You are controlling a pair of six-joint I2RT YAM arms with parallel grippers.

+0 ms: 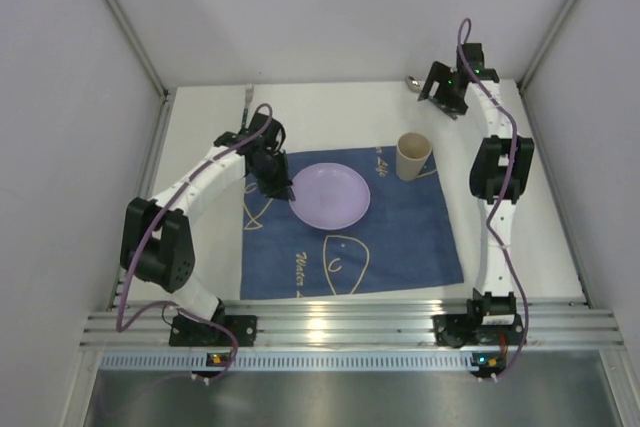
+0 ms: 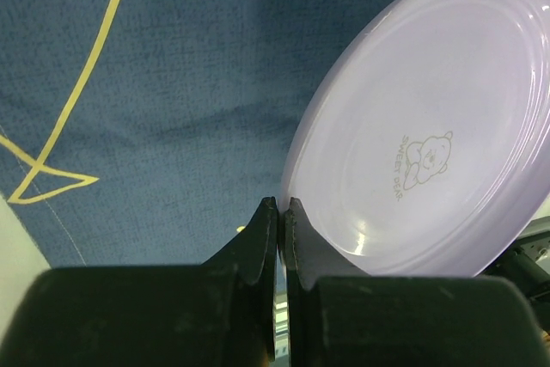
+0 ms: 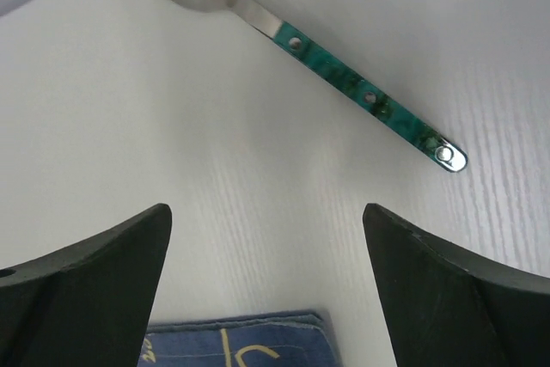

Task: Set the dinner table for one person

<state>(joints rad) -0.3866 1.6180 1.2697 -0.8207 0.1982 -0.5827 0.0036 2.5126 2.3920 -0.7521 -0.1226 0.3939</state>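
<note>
The white dinner table (image 1: 205,137) holds a dark blue placemat (image 1: 400,237) with line drawings. A lavender plate (image 1: 335,197) is held up over the mat's middle. My left gripper (image 1: 287,187) is shut on the plate's left rim. In the left wrist view the fingers (image 2: 281,208) pinch the rim of the plate (image 2: 430,126) over the mat (image 2: 172,83). A tan cup (image 1: 412,155) stands upright at the mat's back right. My right gripper (image 1: 440,99) hovers open and empty near a green-handled spoon (image 1: 412,81), which lies ahead of its fingers (image 3: 266,221) in the right wrist view (image 3: 344,75).
A fork (image 1: 243,105) lies on the table at the back left, beyond the left arm. The mat's back right corner (image 3: 241,345) shows under the right gripper. Grey walls close the table on three sides. A silver rail (image 1: 350,317) runs along the near edge.
</note>
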